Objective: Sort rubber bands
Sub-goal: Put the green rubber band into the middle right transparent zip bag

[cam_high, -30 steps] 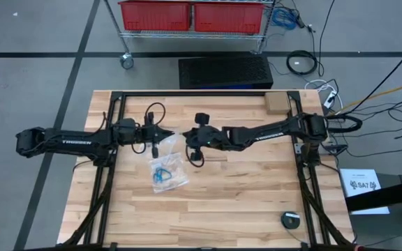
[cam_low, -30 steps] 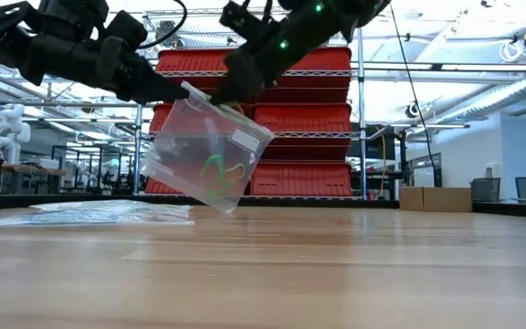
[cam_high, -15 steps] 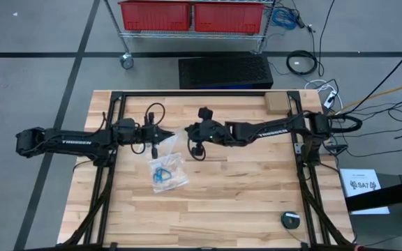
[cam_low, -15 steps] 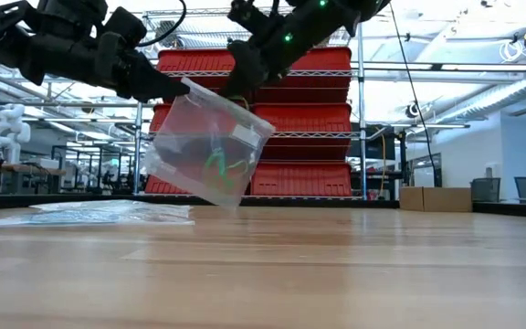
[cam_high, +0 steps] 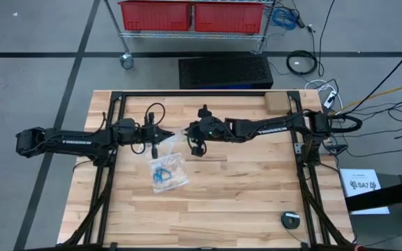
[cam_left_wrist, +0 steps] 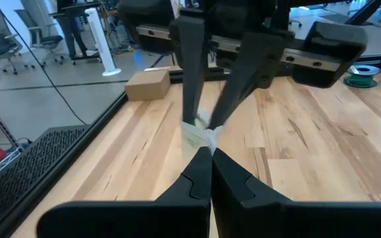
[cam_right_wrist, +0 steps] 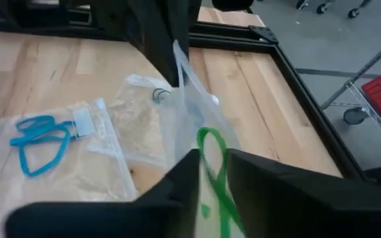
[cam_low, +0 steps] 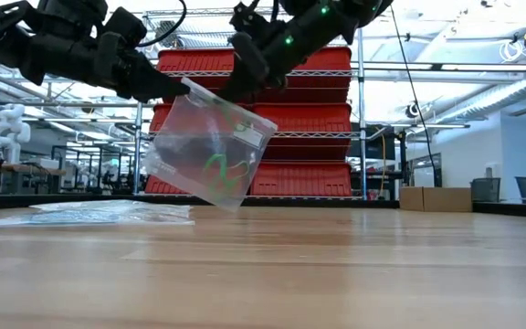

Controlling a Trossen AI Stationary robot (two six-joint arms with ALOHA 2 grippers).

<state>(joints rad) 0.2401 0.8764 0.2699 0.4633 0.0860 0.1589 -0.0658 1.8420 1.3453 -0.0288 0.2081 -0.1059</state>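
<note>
A clear plastic bag hangs in the air between my two grippers, with a green rubber band inside it. My left gripper is shut on the bag's upper corner. My right gripper stands at the bag's top edge, open by a narrow gap. In the right wrist view its fingers flank the bag and the green band. A second clear bag with blue bands lies flat on the table below, and another clear bag lies beside it. My left gripper pinches the clear bag's top corner between its two shut fingers, coming level from the table's left. The bag is lifted clear and hangs tilted below the fingers. My right gripper: I cannot tell whether its fingertips touch the bag's top edge.
A cardboard box sits at the table's far right corner and a round black object near the right front. Black frame rails run along both sides. Red bins stand on a shelf beyond the far edge.
My right gripper has turned a little in place and started to open. My left gripper has kept its hold, and the bag still hangs with the green band inside.
</note>
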